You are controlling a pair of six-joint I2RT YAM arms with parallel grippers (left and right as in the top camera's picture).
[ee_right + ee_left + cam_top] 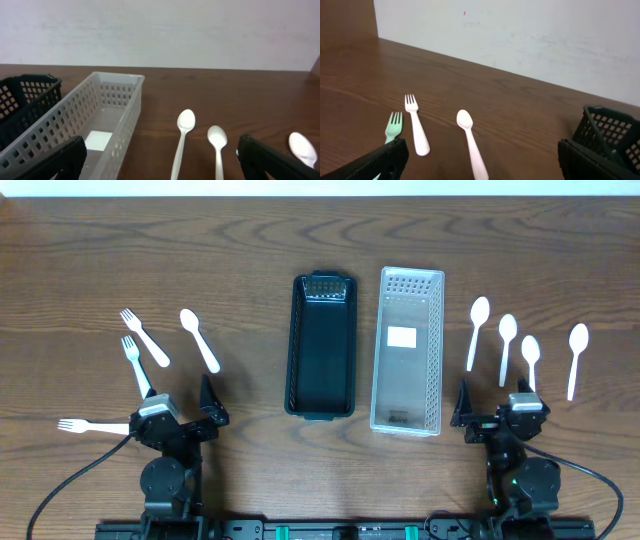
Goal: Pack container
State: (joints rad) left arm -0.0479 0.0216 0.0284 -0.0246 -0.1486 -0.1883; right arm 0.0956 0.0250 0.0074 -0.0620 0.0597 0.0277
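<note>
The whole surface [320, 240] is seen straight down from overhead, at a distance. The left wrist view is taken low and close above the surface, faced forward toward the far wall [520, 40], with its own fingers [375, 162] framed in the bottom corners. The right wrist view is set likewise. The black basket [322, 345] is shared by all three views, the pale basket [408, 350] by overhead and right wrist.

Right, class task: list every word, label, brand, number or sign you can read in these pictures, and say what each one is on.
No readable text in any view.
White sticker on the floor of the clear basket: looks blank, no print can be made out.
Black basket, spoons and forks: no markings visible.
</note>
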